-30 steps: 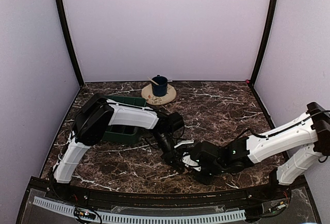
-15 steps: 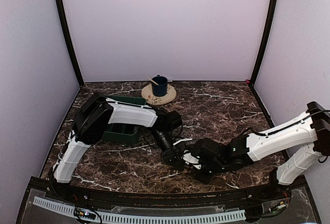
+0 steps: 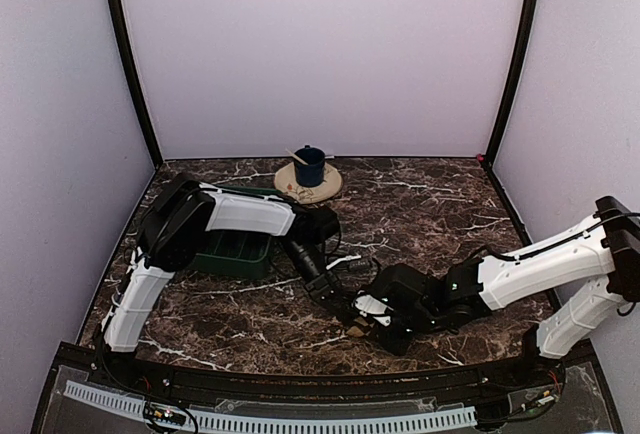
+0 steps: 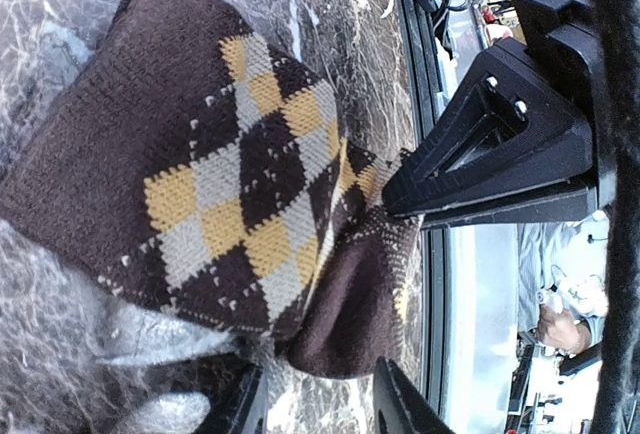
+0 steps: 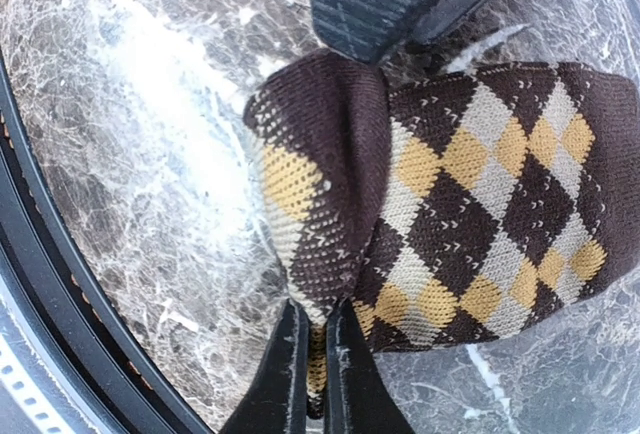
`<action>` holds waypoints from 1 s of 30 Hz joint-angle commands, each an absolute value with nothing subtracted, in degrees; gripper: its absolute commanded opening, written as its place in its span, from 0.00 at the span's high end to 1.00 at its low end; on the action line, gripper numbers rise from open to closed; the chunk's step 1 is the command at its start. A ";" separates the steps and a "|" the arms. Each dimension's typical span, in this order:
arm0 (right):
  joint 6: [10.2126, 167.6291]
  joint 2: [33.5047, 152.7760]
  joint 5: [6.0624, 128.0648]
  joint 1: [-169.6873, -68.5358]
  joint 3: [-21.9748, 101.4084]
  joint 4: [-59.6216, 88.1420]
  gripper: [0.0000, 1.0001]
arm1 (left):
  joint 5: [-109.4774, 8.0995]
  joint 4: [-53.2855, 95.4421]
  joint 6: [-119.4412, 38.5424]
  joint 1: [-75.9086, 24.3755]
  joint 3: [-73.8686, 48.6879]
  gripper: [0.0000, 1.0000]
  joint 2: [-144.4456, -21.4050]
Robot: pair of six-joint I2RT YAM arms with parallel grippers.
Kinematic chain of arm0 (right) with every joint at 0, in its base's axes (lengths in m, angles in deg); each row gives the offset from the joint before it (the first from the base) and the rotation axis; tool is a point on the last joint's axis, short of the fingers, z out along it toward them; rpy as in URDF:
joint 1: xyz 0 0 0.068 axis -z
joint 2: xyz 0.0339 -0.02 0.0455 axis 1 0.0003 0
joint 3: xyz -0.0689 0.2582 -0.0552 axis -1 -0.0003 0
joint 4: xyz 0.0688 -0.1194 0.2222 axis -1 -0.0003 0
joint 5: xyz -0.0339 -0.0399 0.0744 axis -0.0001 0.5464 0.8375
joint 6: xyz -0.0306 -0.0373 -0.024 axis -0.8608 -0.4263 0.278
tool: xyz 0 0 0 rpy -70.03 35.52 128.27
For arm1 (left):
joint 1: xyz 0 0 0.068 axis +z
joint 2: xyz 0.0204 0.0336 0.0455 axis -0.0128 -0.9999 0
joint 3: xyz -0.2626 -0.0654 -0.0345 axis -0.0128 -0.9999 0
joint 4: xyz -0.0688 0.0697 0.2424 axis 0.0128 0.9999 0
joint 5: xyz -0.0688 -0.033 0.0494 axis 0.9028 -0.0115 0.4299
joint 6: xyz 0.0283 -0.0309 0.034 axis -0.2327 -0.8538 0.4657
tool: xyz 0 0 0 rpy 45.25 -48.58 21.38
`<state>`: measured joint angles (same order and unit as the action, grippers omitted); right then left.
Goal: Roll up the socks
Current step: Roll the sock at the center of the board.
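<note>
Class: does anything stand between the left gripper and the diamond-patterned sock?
Nothing visible does. The left gripper has the sock right at its open jaws; the right gripper pinches another edge of the sock, clear of that gap.

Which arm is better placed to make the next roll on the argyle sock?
Right. The right claw is pinched shut on the folded edge of the argyle sock, so it can probably turn it over; the left claw is open, holding nothing.
</note>
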<state>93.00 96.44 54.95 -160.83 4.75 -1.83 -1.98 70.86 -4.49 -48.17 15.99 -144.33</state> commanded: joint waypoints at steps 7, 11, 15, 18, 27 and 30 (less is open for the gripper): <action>95.29 96.57 60.42 -157.99 3.96 -0.03 1.00 | -10.30 66.09 -6.83 -45.62 9.47 0.61 -140.48; 96.76 96.36 64.89 -155.11 3.20 0.78 1.00 | -12.55 61.32 -8.67 -45.08 6.73 0.61 -137.46; 98.57 96.26 70.73 -151.55 2.16 2.20 1.00 | -13.10 55.60 -10.56 -45.06 3.29 0.61 -133.87; 100.22 96.13 75.19 -148.89 1.46 3.44 1.00 | -14.27 49.73 -11.93 -45.06 -0.23 0.61 -130.46; 103.27 96.91 88.41 -142.04 1.52 5.80 1.00 | -22.77 28.55 -14.73 -46.49 -14.80 0.57 -117.43; 104.66 98.03 92.59 -140.19 2.29 5.86 1.00 | -26.88 23.30 -13.89 -48.66 -19.26 0.56 -113.14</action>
<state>102.27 96.61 84.59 -142.23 1.43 3.83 -20.60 34.41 -13.91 -46.20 -14.81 -119.63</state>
